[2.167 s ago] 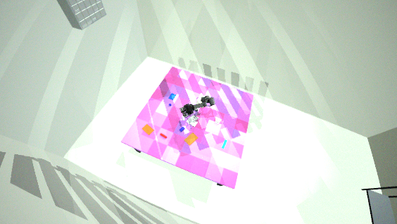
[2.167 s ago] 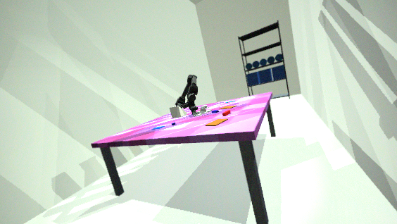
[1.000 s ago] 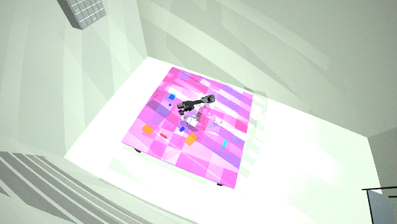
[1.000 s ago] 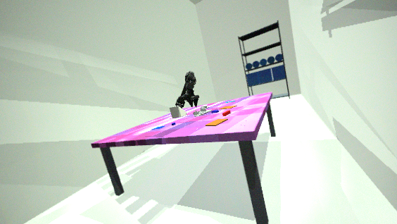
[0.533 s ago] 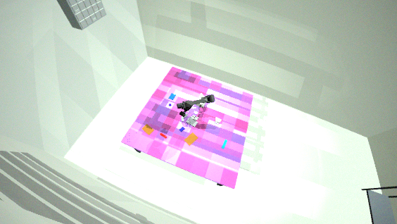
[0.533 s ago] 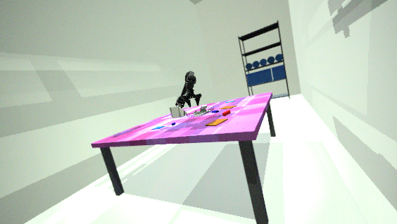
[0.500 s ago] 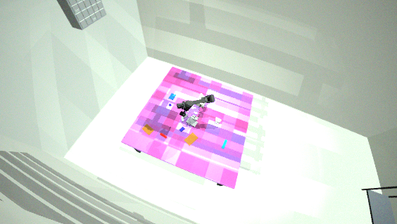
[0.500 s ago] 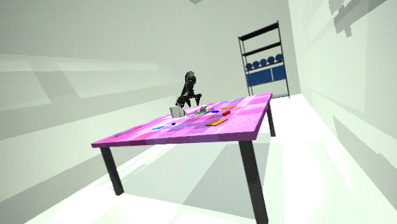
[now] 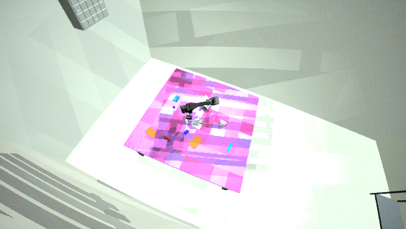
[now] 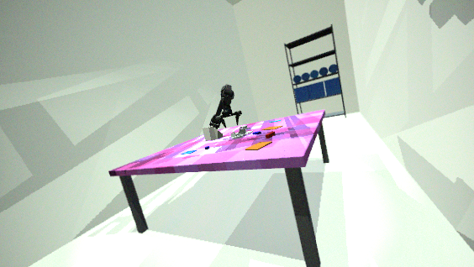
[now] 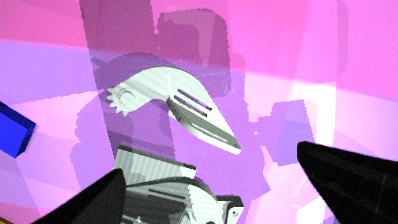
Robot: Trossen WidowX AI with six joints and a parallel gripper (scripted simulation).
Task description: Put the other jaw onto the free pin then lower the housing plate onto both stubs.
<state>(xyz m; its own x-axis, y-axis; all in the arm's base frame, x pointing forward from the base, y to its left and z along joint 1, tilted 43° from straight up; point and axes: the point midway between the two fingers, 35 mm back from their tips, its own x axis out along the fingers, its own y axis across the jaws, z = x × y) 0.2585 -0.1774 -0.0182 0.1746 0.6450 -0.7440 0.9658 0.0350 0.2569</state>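
My gripper (image 10: 230,125) (image 11: 213,164) is open, with nothing between its fingers. It hangs above the table beside the white-grey gripper base (image 9: 196,123) (image 10: 240,133). In the wrist view a loose pale jaw (image 11: 197,97) lies flat on the table, its gear teeth to the left and its slotted end to the lower right. Below it, partly cut off by the frame, the other jaw (image 11: 165,195) sits on the base near my left finger. The pins and tooth contact cannot be made out. A small white piece (image 9: 222,123) lies apart; I cannot tell if it is the housing plate.
Blue blocks (image 9: 186,132) (image 11: 12,131), a red block (image 9: 167,138) (image 10: 270,134), orange squares (image 9: 195,142) (image 10: 259,145) and a cyan strip (image 9: 229,147) lie on the pink table (image 9: 201,165) (image 10: 202,165). A pale grey block (image 10: 212,133) stands beneath the arm.
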